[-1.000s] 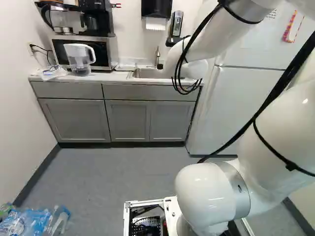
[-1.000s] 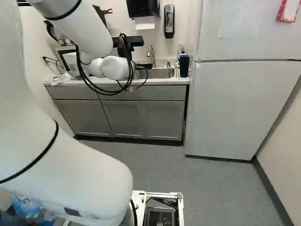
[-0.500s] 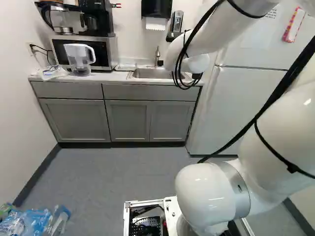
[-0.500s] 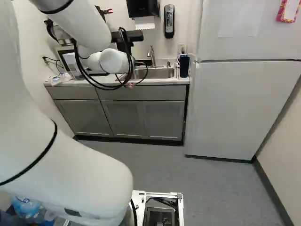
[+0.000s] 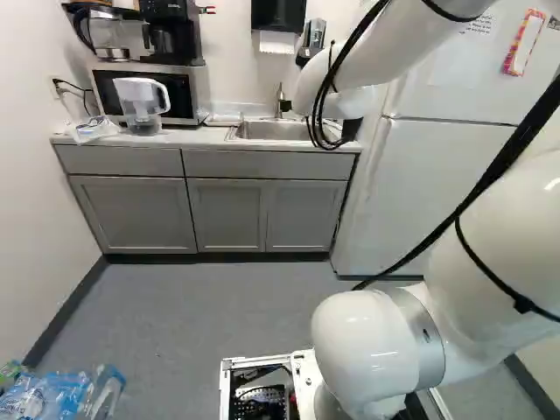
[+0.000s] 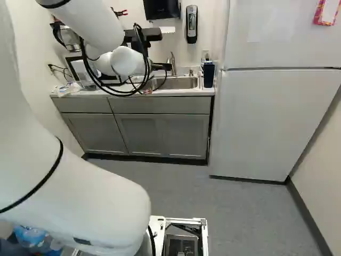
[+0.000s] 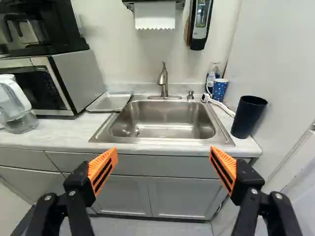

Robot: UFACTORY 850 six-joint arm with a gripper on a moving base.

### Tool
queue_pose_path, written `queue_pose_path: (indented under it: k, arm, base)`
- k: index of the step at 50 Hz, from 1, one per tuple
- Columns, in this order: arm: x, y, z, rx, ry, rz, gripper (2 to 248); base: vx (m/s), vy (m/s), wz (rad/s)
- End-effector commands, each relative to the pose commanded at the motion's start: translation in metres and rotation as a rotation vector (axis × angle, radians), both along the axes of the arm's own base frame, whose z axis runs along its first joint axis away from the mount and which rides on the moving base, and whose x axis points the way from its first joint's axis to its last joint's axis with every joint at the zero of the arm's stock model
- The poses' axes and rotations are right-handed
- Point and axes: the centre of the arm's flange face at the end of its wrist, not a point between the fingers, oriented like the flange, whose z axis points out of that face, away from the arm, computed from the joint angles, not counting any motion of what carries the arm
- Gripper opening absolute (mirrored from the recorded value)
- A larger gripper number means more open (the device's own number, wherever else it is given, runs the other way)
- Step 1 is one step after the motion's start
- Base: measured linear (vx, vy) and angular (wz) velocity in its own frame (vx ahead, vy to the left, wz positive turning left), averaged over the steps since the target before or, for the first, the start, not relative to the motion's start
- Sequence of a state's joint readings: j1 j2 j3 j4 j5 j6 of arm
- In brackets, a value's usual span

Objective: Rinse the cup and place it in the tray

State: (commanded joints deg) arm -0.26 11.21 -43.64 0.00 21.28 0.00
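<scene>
Right base view, arm (image 6: 98, 26) stretched toward sink (image 6: 184, 83), pincer (image 6: 160, 66) spread wide apart, perhaps short of counter (image 6: 186, 93)

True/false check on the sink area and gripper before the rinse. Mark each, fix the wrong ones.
1. The jaws are open, with nothing gripped. True.
2. The tray lies beside the sink, on the microwave side. True.
3. The dark tumbler is inside the sink. False: it stands on the counter, across the sink from the tray.
4. Water is running from the faucet. False: no stream shows under its spout.
5. The blue spotted cup is nearer the wall than the dark tumbler. True.
</scene>
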Motion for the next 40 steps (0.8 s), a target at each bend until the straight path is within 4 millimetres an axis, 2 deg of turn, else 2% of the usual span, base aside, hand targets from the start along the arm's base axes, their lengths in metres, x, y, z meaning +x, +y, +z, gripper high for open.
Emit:
queue_pose_path:
  k: [40]
  arm:
    - [0.008, 0.0, 0.035, 0.0, 0.02, 0.0, 247]
  base:
    - [0.0, 0.0, 0.0]
